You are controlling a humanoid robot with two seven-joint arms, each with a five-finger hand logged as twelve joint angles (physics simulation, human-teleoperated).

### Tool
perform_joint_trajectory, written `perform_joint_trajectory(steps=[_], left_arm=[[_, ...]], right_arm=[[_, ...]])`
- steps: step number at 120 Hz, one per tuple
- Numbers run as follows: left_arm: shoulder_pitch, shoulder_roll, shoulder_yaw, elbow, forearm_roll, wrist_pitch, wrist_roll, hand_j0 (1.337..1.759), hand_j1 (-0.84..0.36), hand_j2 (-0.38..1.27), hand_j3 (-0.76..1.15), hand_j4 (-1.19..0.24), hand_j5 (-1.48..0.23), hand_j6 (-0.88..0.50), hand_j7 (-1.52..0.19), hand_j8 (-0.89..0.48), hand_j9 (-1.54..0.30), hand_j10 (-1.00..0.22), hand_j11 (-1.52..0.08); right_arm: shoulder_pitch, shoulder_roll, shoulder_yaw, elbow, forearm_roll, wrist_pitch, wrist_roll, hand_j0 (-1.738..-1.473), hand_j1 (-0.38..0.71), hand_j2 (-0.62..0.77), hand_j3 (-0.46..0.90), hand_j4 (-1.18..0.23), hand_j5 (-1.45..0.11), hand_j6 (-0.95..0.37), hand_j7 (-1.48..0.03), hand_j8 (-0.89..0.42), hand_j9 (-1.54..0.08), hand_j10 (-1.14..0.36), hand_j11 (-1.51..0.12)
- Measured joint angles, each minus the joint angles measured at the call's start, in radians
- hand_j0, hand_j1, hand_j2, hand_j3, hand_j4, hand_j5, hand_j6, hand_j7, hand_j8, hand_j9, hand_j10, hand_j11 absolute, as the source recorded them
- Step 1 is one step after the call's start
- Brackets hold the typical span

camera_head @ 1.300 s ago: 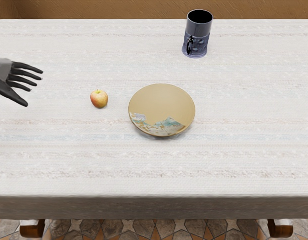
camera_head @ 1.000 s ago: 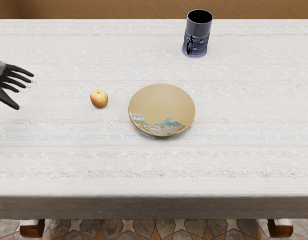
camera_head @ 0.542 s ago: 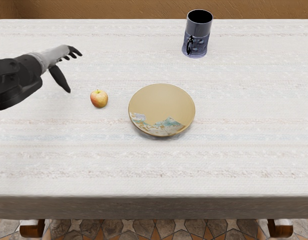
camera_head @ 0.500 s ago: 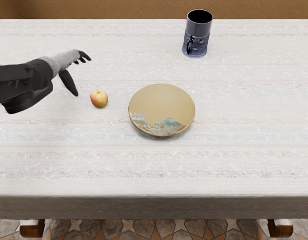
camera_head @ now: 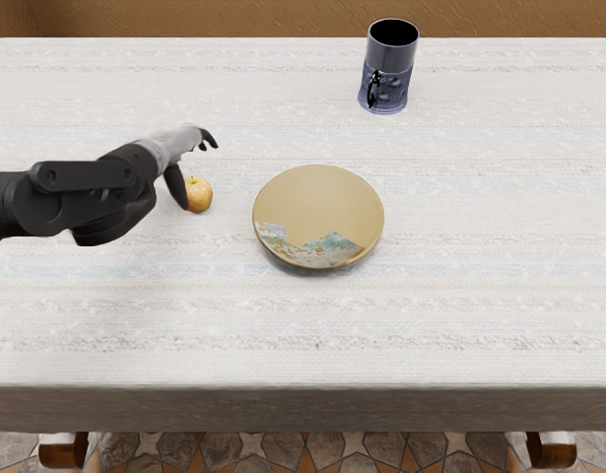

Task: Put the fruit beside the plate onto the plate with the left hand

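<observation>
The apple [camera_head: 197, 195] is found left of centre, just below and right of the left robot hand [camera_head: 176, 153], whose fingers are spread and empty; the plate [camera_head: 314, 197] is set farther right.

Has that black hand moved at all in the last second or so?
Yes. The left hand has swung rightward from the picture's left edge up to the apple, which lies unmoved left of the plate.

The plate [camera_head: 318, 202] lies near the middle of the table [camera_head: 480, 296]. The apple [camera_head: 199, 194] sits on the table just left of the plate, not touching it. The mug [camera_head: 389, 67] stands well behind the plate, slightly to its right. The left hand [camera_head: 172, 150] is further left of the plate, beside the apple.
</observation>
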Motion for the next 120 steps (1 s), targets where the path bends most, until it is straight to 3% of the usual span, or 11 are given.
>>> perform_joint_trajectory(steps=[43, 81, 120], left_arm=[[0.049, -0.024, 0.008, 0.019, 0.0, -0.005, 0.0, 1.658, -0.03, 0.07, 0.0, -0.32, -0.41, -0.32, -0.41, -0.32, -0.41, -0.32, -0.41], [0.05, -0.036, 0.024, 0.049, 0.008, -0.007, 0.0, 1.658, -0.25, 0.14, 0.0, -0.5, -0.65, -0.47, -0.66, -0.5, -0.66, -0.5, -0.66], [0.061, -0.053, 0.033, 0.056, 0.021, -0.022, 0.003, 1.652, -0.29, 0.16, 0.0, -0.59, -0.69, -0.42, -0.78, -0.41, -0.82, -0.63, -0.81]], right_arm=[[0.0, 0.0, 0.0, 0.0, 0.0, 0.0, 0.0, -1.658, -0.31, -0.01, 0.0, -0.03, -0.04, -0.03, -0.04, -0.03, -0.04, -0.03, -0.04], [0.0, 0.0, 0.0, 0.0, 0.0, 0.0, 0.0, -1.658, -0.31, -0.01, 0.0, -0.03, -0.04, -0.03, -0.04, -0.03, -0.04, -0.03, -0.04], [0.0, 0.0, 0.0, 0.0, 0.0, 0.0, 0.0, -1.658, -0.31, -0.01, 0.0, -0.03, -0.04, -0.03, -0.04, -0.03, -0.04, -0.03, -0.04]])
